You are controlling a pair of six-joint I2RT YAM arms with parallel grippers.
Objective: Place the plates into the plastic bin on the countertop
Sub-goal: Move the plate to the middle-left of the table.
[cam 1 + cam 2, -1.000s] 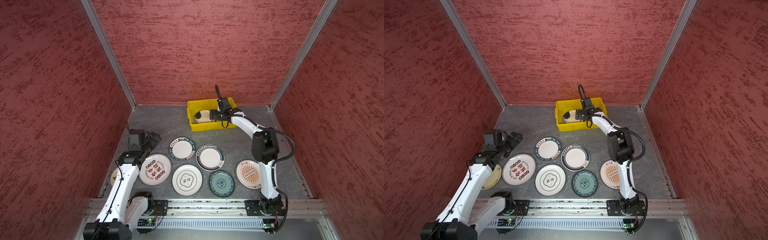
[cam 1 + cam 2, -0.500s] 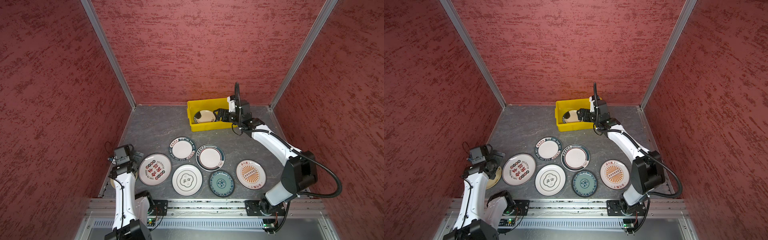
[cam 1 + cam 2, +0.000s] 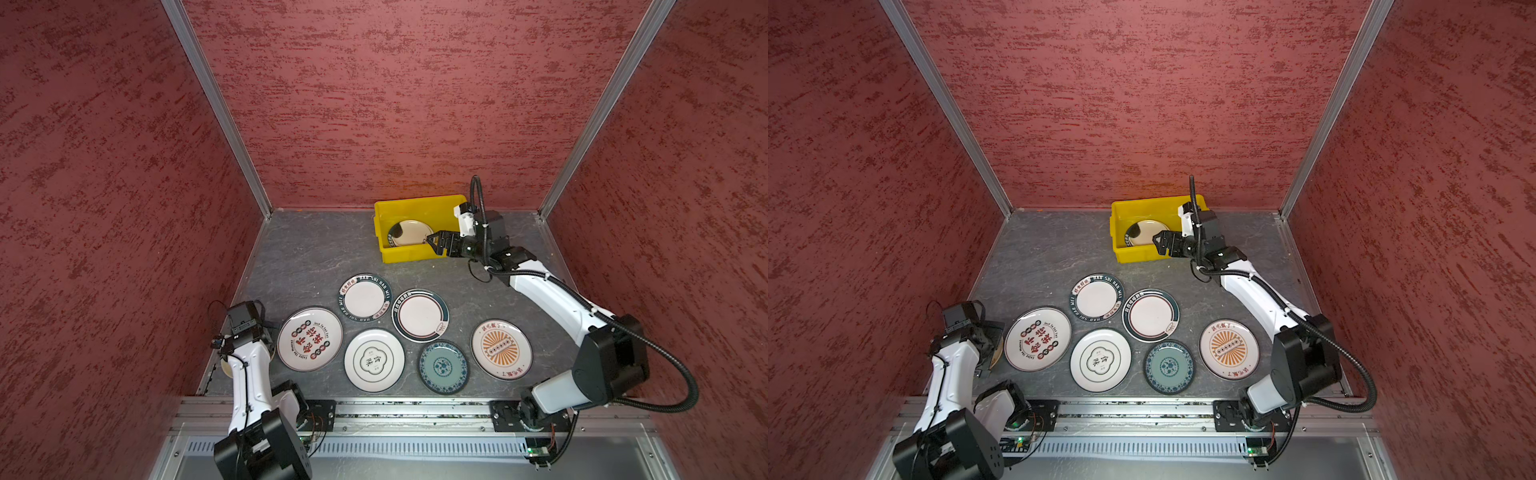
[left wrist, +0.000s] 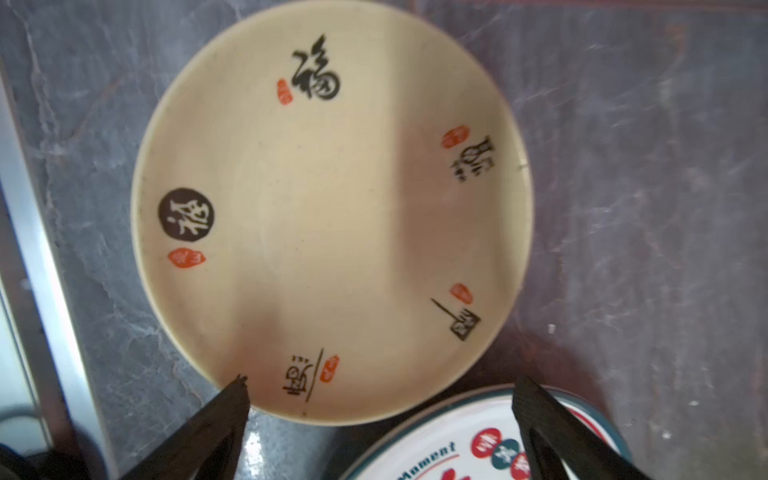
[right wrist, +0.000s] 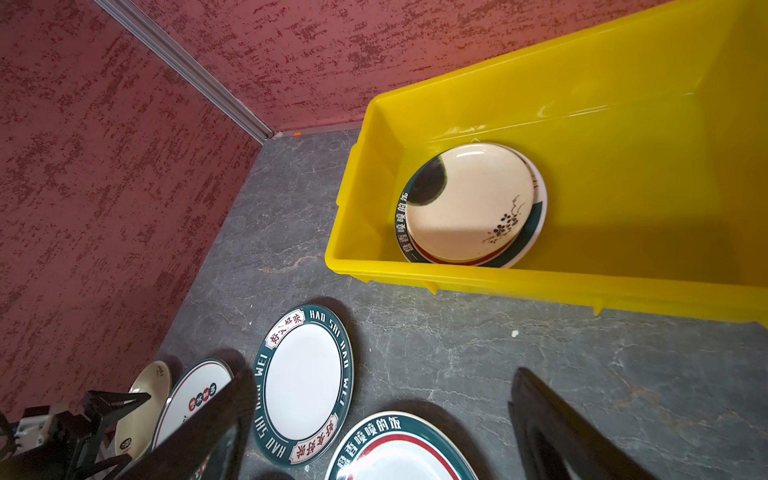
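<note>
Left claw (image 4: 380, 382), jaws apart, empty, hovers over the round cream printed plate (image 4: 332, 208) at the near-left edge of the grey tabletop (image 4: 623, 208). Right claw (image 3: 434, 243), apart, empty, is by the far yellow plastic bin (image 3: 405, 203).

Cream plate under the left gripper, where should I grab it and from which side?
The cream plate lies flat on the countertop, so only its raised rim offers a hold. I'd pinch that from above, one finger inside, one outside, at the stretch nearest the open left gripper, keeping off the red-print plate beside it.
</note>
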